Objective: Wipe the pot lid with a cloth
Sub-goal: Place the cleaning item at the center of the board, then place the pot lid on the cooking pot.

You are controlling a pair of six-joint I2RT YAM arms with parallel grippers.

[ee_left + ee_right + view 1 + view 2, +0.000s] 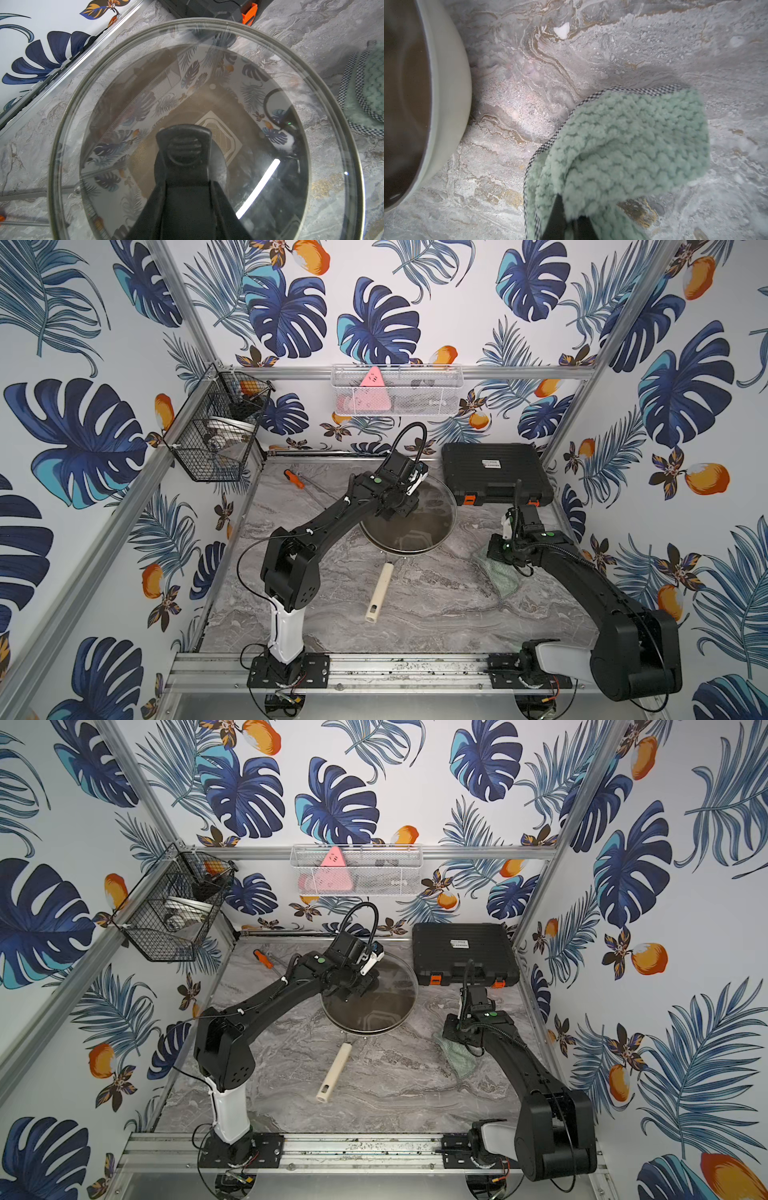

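Glass pot lid [419, 516], metal-rimmed, hangs over the brown frying pan [380, 593] at mid-table, its black handle [182, 149] clamped between the narrowed jaws of the left gripper [187, 185]. The lid appears tilted and slightly clear of the pan, though both top views leave that uncertain. Just right of the pan, the right gripper [571, 225] is pinched tight on the pale green cloth [633, 141], whose free part lies on the marble tabletop [415, 626]. A black tool case [494, 472] stands at the back right and an orange-handled screwdriver [294, 479] at the back left
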